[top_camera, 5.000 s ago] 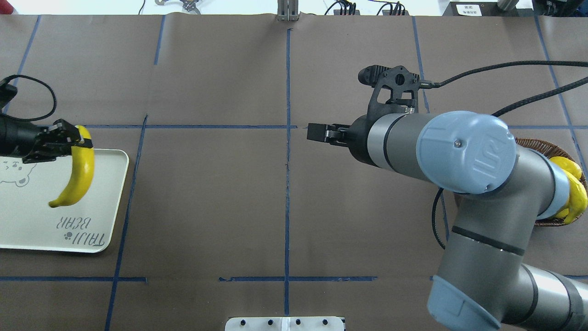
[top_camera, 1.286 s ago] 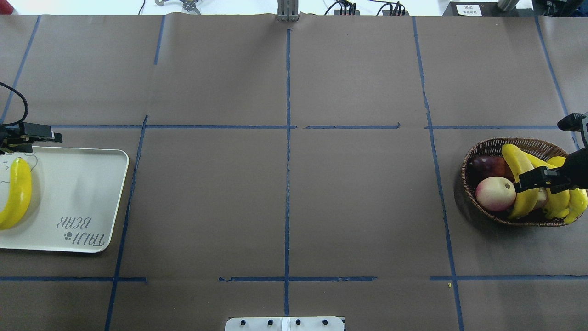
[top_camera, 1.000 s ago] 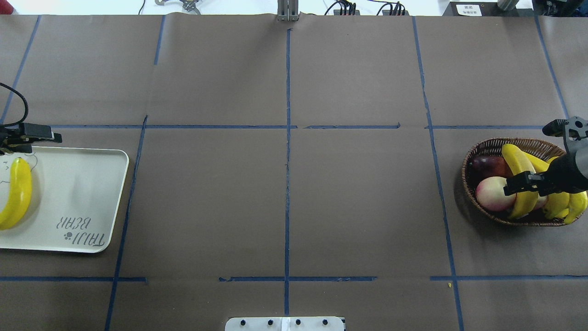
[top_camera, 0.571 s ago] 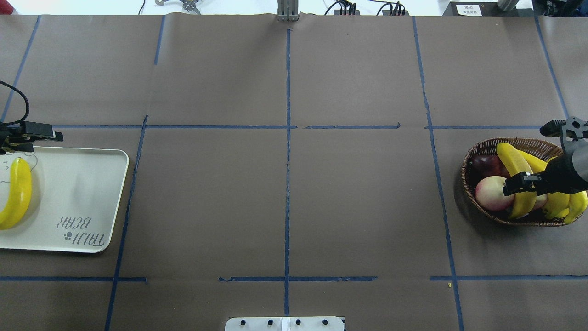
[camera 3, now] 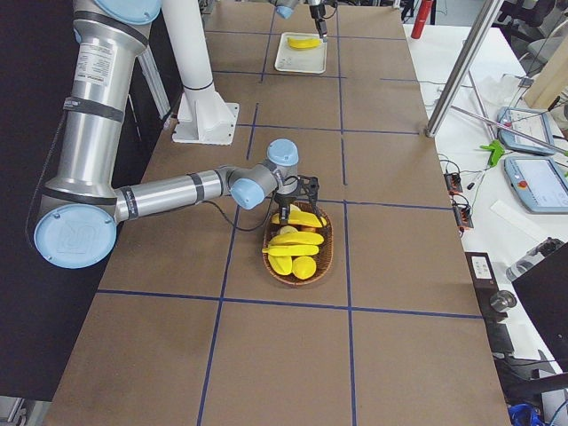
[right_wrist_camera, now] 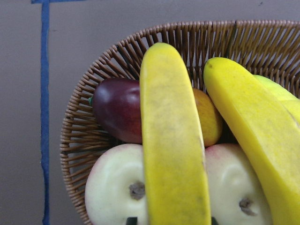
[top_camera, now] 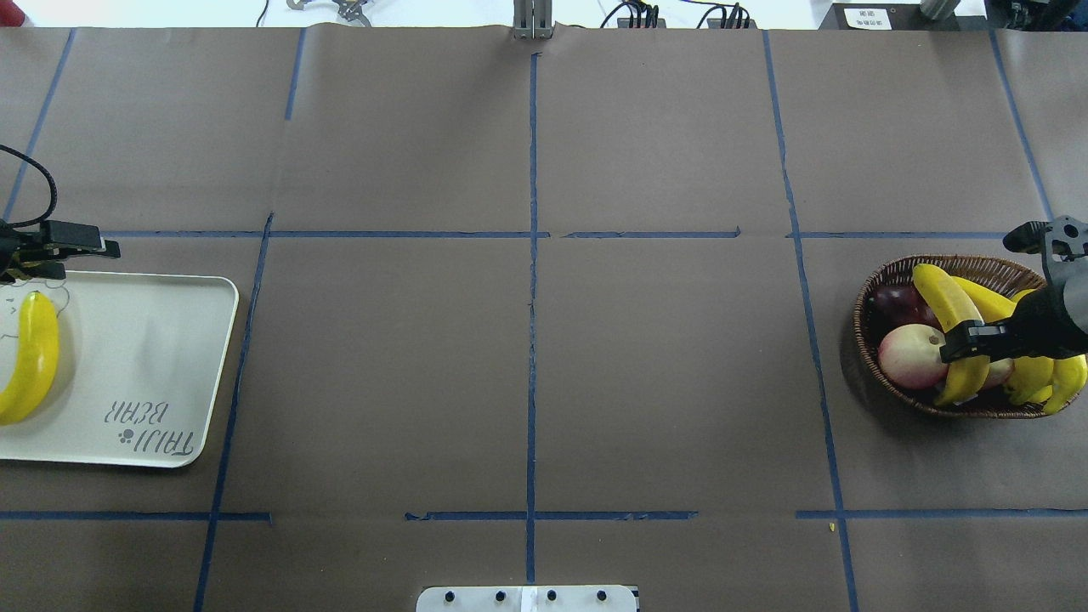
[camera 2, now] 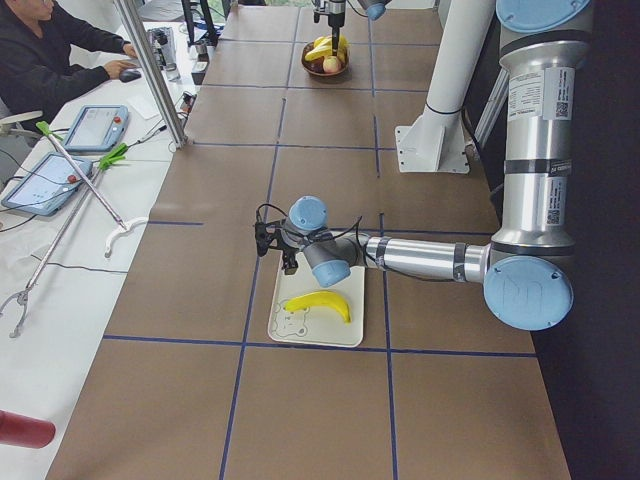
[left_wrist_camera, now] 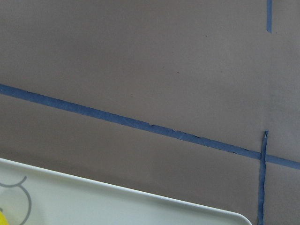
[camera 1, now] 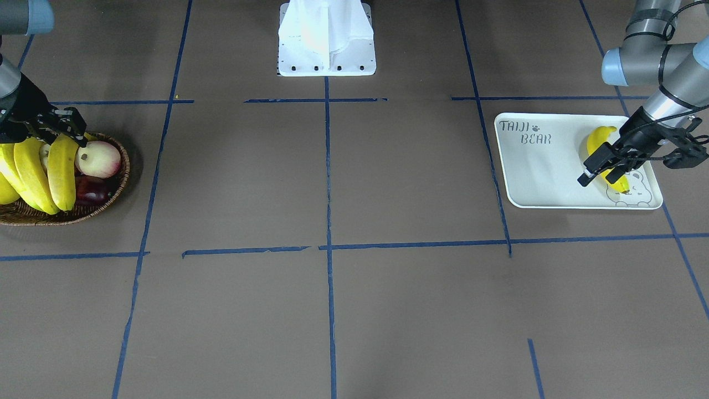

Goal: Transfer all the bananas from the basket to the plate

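The wicker basket [top_camera: 884, 280] at the table's right end holds several bananas. My right gripper [top_camera: 960, 344] is closing on the leftmost banana [top_camera: 939, 293], which lies on top of the other fruit. The right wrist view shows this banana [right_wrist_camera: 173, 140] centred, with another banana [right_wrist_camera: 253, 131] beside it. The other bananas [top_camera: 1033, 374] lie along the basket's right side. One banana [top_camera: 30, 357] lies on the white TAIJI BEAR plate [top_camera: 144, 357] at the left end. My left gripper [top_camera: 89, 259] is open and empty over the plate's far edge, beside that banana [camera 1: 601, 144].
A peach [top_camera: 905, 357] and a dark red fruit [top_camera: 892, 299] lie in the basket under the leftmost banana. The robot's white base plate [top_camera: 527, 599] sits at the near edge. Blue tape lines cross the brown table cover.
The left gripper has laid its banana on the plate and let go. The right arm has swung back to the basket and is closing on a banana.
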